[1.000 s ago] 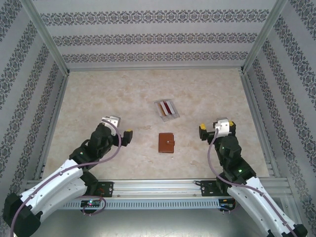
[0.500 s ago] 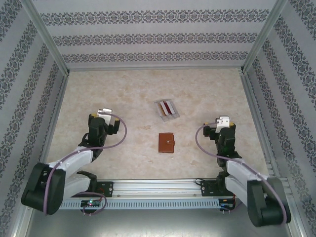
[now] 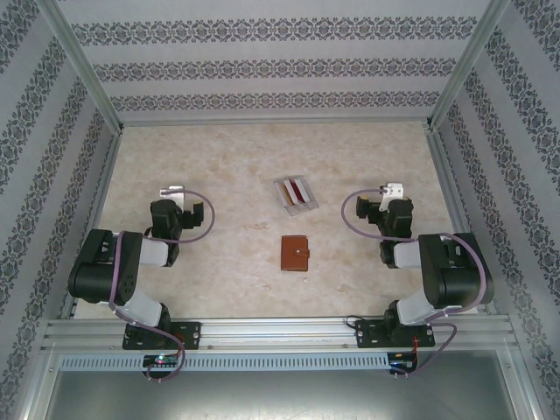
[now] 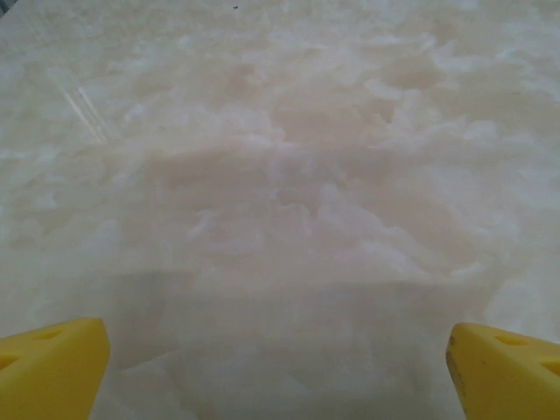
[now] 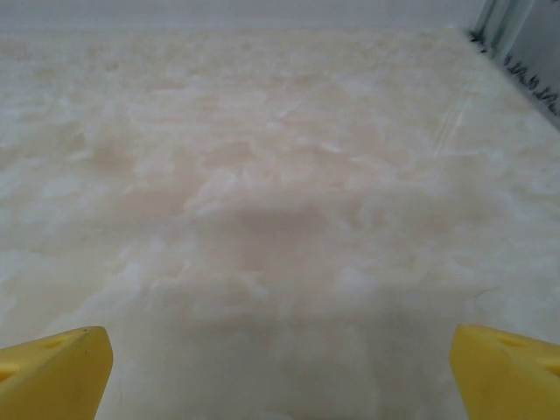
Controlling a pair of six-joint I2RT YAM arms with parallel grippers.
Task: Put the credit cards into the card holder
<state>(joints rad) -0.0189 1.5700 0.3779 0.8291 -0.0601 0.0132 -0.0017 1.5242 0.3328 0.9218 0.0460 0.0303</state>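
Note:
The card holder (image 3: 295, 254), a small orange-brown case, lies shut on the marble table near the middle, with its clasp tab on the right side. The credit cards (image 3: 295, 192), showing pale, white and dark red, lie together in a clear tray a little beyond it. My left gripper (image 3: 179, 210) hovers well to the left of both, open, with bare table between its yellow fingertips (image 4: 52, 367). Well to their right my right gripper (image 3: 385, 208) also stands open, nothing between its yellow fingertips (image 5: 507, 372).
The clear tray (image 3: 284, 207) holds the cards, tilted slightly. Patterned walls and metal frame rails (image 3: 92, 219) bound the table on the left, right and back. Both arms are bent, with their elbows out to the sides.
Both arms have bent, with their elbows out to the sides, drawing the grippers slightly farther up the table. Card holder and cards have not moved. Both grippers stayed open.

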